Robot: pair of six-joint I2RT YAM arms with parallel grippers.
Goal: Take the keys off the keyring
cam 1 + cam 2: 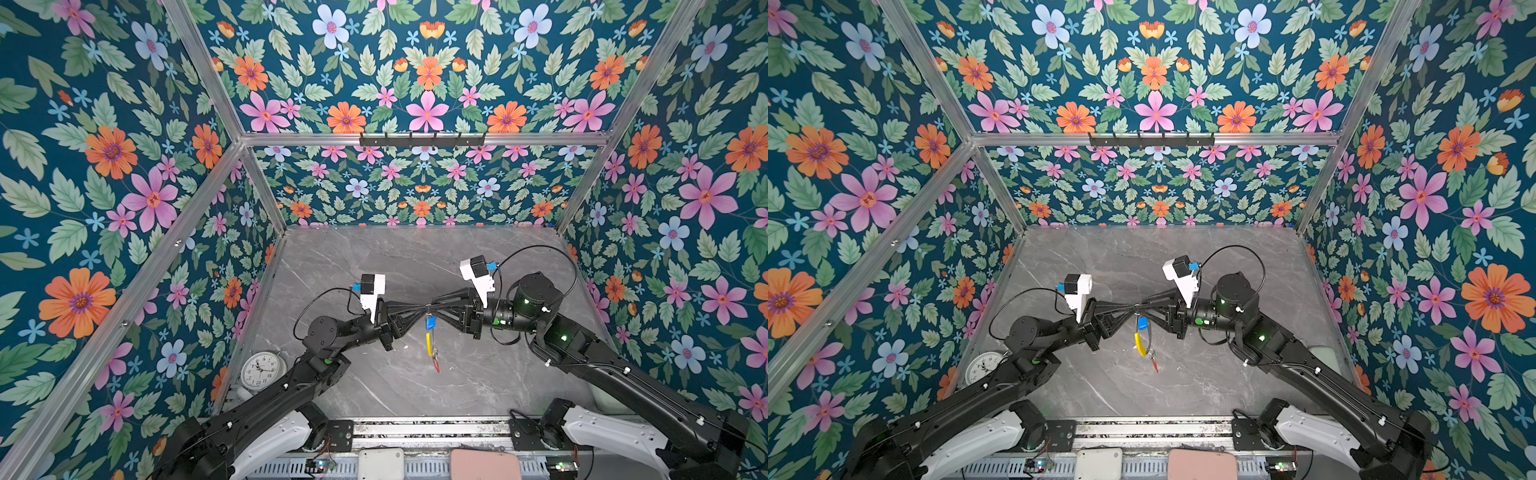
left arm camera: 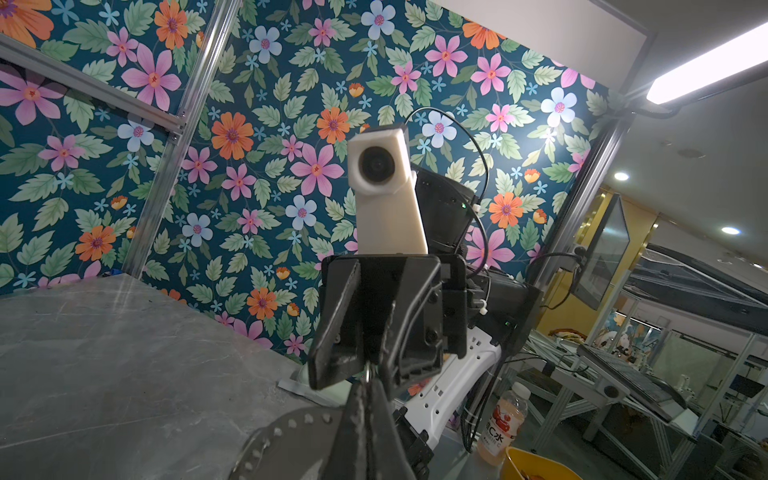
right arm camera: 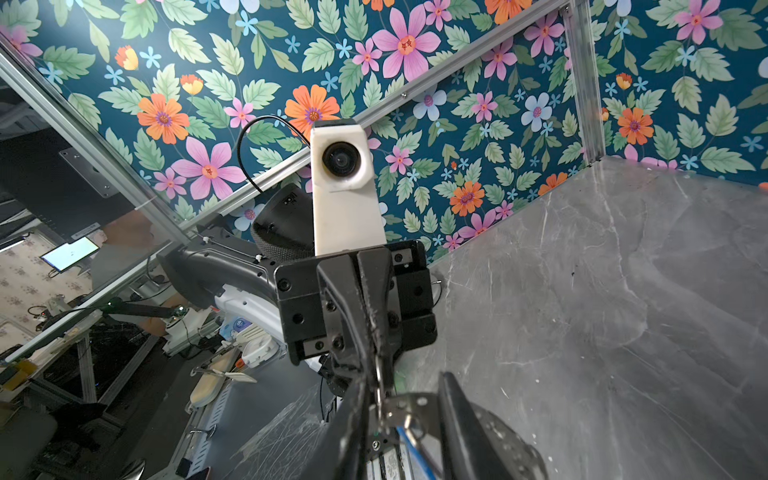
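yellow-sleeved keyring [image 1: 429,343] in left gripper [image 1: 424,308]

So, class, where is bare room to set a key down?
Bare: grey marble tabletop from arms to back wall, plus front strip. Crowded: centre, left gripper and right gripper meeting at the yellow-sleeved metal keyring; round white clock by left wall.

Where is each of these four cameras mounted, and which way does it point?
Both top views: one twin-lens head high above, looking down at the grey table; both arms show, the left end effector and right end effector meeting, the keyring hanging below.
Left wrist: on the left arm, looking along its own fingers at the right arm's camera.
Right wrist: on the right arm, looking past its own fingers at the left arm's camera.
Shared: the wrist views face each other.
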